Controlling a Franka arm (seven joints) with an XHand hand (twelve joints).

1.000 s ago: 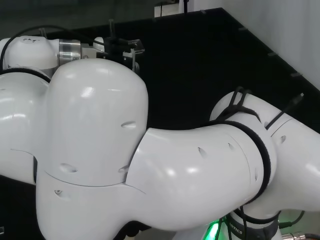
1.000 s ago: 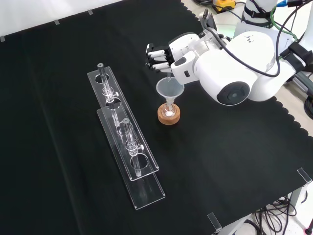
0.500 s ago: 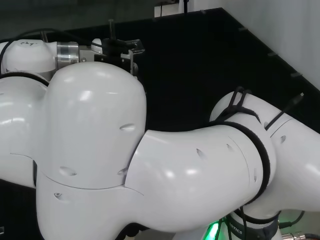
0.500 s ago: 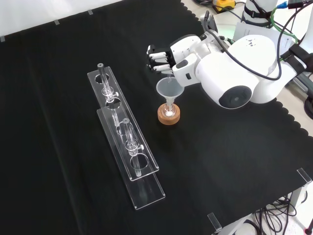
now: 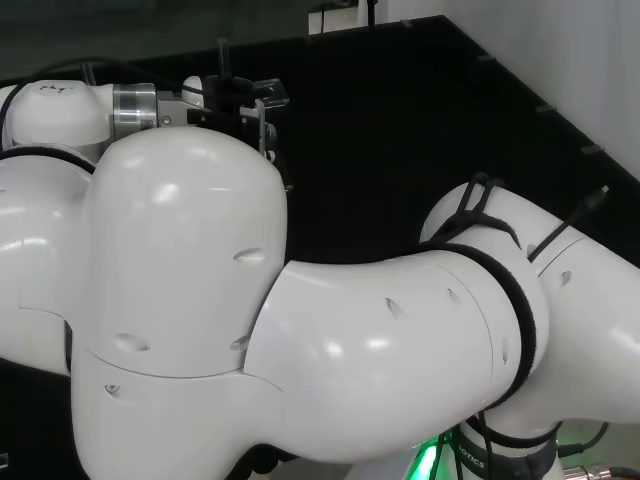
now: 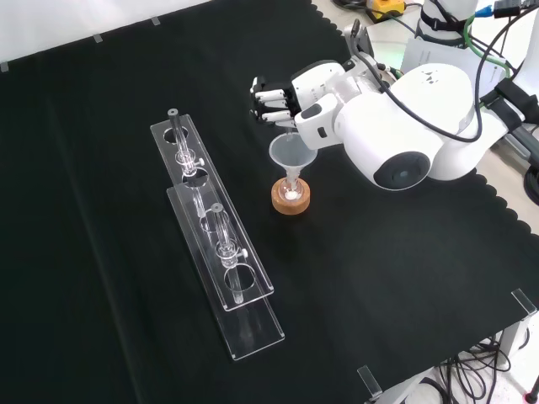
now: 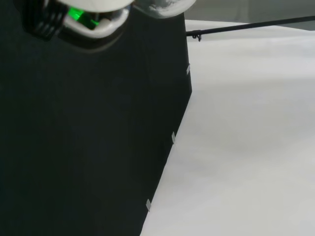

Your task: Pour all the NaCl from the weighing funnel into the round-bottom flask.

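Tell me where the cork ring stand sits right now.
In the front view the cork ring stand sits mid-cloth, right of the clear racks, below the hand.

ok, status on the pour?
Hand curled above the funnel. Funnel sits in the flask on its cork ring. Rack well clear.

The head view looks from behind and above the arm's base, close to the white links [image 5: 200,300], over them toward the far edge of the table [image 5: 420,120]. The front view looks down from the opposite side and farther off, taking in most of the black cloth, with the hand [image 6: 274,103] entering from the top. The wrist view sits at the hand and looks out along the cloth to its edge and a pale floor [image 7: 246,147] beyond. All three share the black cloth.
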